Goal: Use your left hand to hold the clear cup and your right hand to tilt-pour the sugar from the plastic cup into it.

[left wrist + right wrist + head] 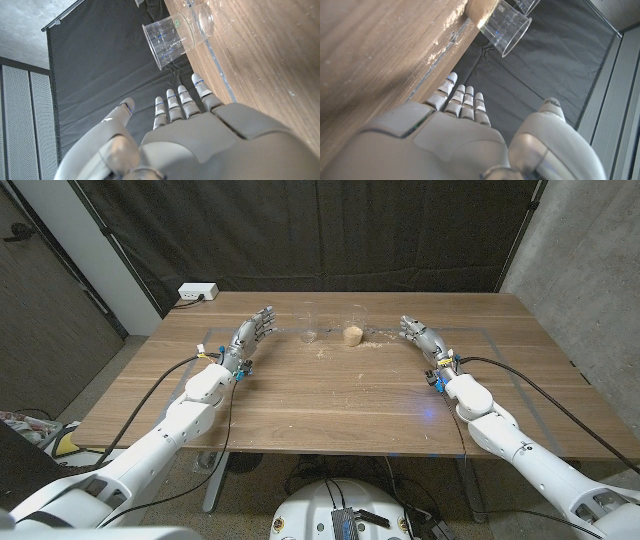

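Two clear cups stand upright near the table's far edge. The empty clear cup (310,322) is on the left; the plastic cup (353,324) on the right has tan sugar in its bottom. My left hand (250,335) stands open a short way left of the empty cup (172,41), fingers straight and pointing toward it, touching nothing. My right hand (420,335) is open too, a short way right of the sugar cup (502,27), holding nothing. In the wrist views each hand (190,130) (465,130) shows straight fingers well short of its cup.
Spilled sugar grains (375,340) lie on the wooden table (330,395) around and right of the sugar cup. A white power strip (197,293) sits at the far left corner. A black curtain hangs behind the table. Cables run along both arms.
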You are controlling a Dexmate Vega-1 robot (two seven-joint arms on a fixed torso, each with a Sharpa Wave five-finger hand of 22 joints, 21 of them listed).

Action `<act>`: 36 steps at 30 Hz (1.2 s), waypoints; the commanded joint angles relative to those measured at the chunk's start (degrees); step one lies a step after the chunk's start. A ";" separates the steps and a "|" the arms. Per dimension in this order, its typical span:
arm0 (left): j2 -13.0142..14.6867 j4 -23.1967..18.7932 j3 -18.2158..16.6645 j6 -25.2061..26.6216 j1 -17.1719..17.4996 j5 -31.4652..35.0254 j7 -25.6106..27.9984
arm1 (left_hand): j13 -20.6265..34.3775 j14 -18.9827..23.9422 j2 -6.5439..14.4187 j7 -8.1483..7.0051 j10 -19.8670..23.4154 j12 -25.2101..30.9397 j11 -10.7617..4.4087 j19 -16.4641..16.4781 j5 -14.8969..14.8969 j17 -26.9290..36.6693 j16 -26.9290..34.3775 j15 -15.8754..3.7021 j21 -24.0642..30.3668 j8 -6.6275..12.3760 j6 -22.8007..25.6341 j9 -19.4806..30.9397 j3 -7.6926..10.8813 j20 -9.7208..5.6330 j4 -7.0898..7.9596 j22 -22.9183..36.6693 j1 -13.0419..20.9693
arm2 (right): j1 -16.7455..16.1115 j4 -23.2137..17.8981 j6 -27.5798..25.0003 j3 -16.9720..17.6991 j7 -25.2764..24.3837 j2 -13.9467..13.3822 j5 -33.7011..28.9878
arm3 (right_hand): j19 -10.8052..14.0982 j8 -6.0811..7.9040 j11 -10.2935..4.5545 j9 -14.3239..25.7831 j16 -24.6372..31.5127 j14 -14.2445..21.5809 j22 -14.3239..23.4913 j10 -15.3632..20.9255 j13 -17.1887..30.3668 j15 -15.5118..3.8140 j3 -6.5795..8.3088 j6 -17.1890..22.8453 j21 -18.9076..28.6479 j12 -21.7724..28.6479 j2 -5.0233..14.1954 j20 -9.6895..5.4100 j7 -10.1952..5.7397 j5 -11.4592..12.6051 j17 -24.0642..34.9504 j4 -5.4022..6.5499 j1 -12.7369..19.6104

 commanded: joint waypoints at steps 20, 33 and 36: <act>3.10 -2.10 3.00 0.10 -0.79 3.49 2.98 | 0.35 0.80 -0.79 -0.89 0.67 0.27 -0.52 0.64 0.19 0.10 0.37 -1.98 -0.04 0.04 0.71 0.31 0.00 -0.54 -0.59 0.24 0.28 | 1.61 -13.26 -28.35 -4.49 -4.43 -6.94 -18.79 | -5.18 -0.24 -0.36 0.79 0.04 -7.54 0.21 -7.33 0.55 0.93 -0.46 -7.79 -2.84 0.00 -1.41 3.15 -0.42 1.10 0.52 -1.50 0.90; 3.90 1.40 4.98 -4.07 -1.89 9.68 7.87 | 0.47 0.08 -3.91 -1.78 0.18 -0.02 -1.33 -0.32 0.12 -0.15 -0.19 -2.96 -0.70 -0.93 -1.18 0.19 -1.00 -0.25 -2.55 0.26 1.11 | -0.85 -15.73 -28.56 -2.87 -6.12 -7.82 -17.08 | -5.35 0.05 -0.43 0.85 0.38 -7.80 0.21 -7.87 0.68 1.05 -0.57 -8.38 -2.85 0.35 -1.39 3.45 -0.31 1.10 0.53 -1.53 0.76; 3.76 2.13 5.26 -5.36 -2.01 10.17 8.62 | 0.50 0.23 -4.14 -1.78 0.43 0.08 -1.47 -0.37 0.11 -0.15 -0.14 -3.01 -0.75 -0.94 -1.20 0.20 -1.05 -0.27 -2.73 0.27 1.21 | -1.04 -16.49 -29.73 -2.77 -6.35 -7.48 -16.60 | -5.51 0.06 -0.16 0.86 0.40 -7.97 0.21 -8.40 0.71 1.24 -0.58 -8.67 -2.90 0.29 -1.41 3.70 -0.23 1.10 0.52 -1.58 0.80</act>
